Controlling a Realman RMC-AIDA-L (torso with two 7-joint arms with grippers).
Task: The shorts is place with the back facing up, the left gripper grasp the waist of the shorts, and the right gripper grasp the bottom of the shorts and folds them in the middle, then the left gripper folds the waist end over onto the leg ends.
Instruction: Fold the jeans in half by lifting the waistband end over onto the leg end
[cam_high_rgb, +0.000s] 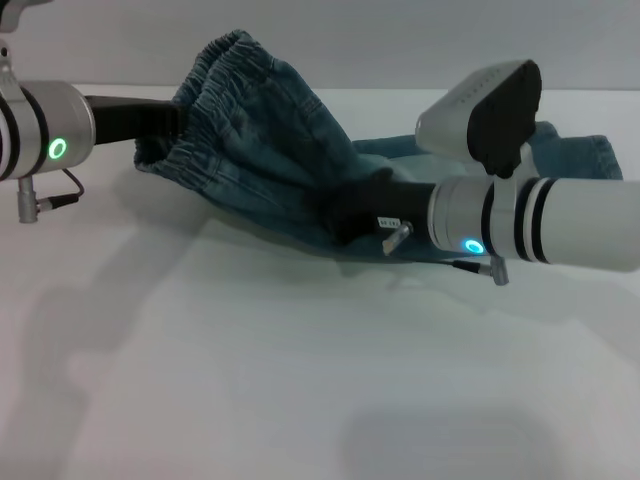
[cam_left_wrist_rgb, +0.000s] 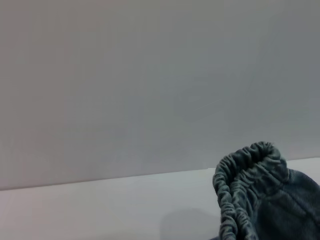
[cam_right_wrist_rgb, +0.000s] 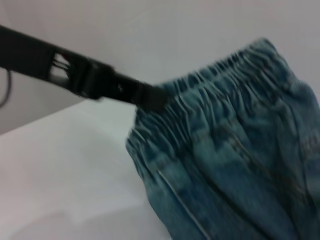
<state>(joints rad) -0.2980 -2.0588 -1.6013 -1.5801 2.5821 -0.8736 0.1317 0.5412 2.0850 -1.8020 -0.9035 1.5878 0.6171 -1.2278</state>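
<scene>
Shorts (cam_high_rgb: 270, 150) waist (cam_high_rgb: 205, 90) lifted, clenched in left gripper (cam_high_rgb: 175, 125) fingers; leg ends (cam_high_rgb: 575, 150) lie rightward under right gripper (cam_high_rgb: 350, 215), grip unclear.

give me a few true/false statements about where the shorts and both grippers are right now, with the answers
1. The waist of the shorts is lifted off the table. True.
2. The left gripper is shut on the waistband. True.
3. The shorts lie completely flat. False: the waist end hangs raised.
4. The right gripper hovers far from the denim. False: it is at the shorts' lower part, its fingers hidden.
5. A second garment lies on the table. False: only the shorts.
</scene>
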